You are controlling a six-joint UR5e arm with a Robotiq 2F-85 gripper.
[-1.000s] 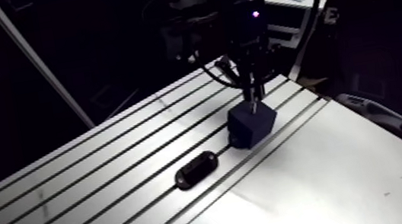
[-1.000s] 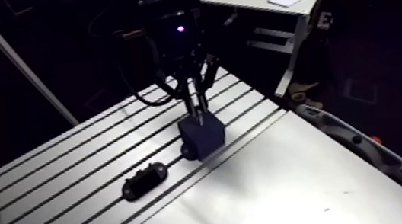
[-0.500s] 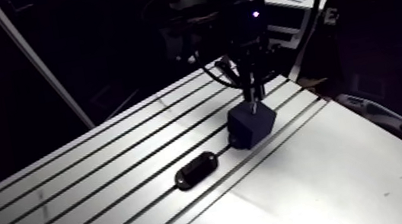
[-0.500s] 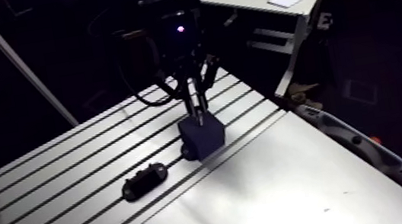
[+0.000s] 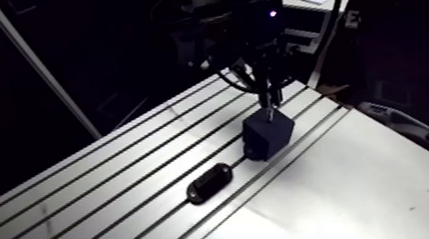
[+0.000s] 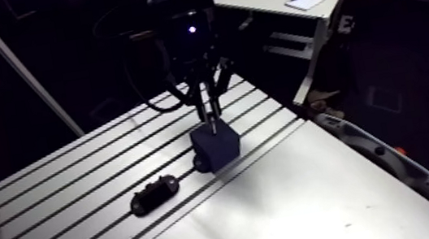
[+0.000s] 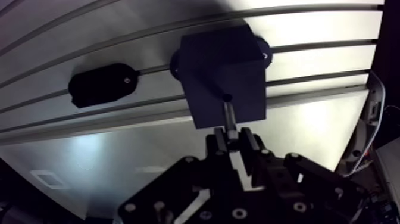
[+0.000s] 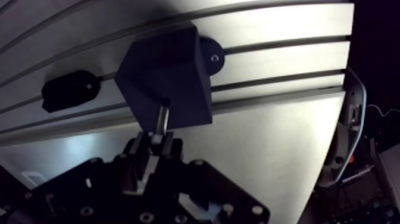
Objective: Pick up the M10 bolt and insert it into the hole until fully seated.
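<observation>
A dark blue block [image 7: 221, 74] with a small hole in its upper face stands on the slotted table [image 7: 149, 155], also seen as the block [image 5: 268, 133] in the arm view. The grey M10 bolt [image 7: 228, 119] points down with its tip in the hole. My gripper [image 7: 233, 141] is shut on the bolt's upper end, directly above the block. In the arm view the gripper [image 5: 267, 104] comes straight down onto the block's top.
A flat black oblong part [image 7: 99, 85] lies in a table slot beside the block, also seen as the oblong part [image 5: 209, 181] in the arm view. A round black foot [image 8: 211, 56] sticks out from the block's far side. The table's right edge [image 5: 400, 129] is close by.
None of the objects has moved; the gripper holds the bolt over the block as before, perhaps a touch higher.
</observation>
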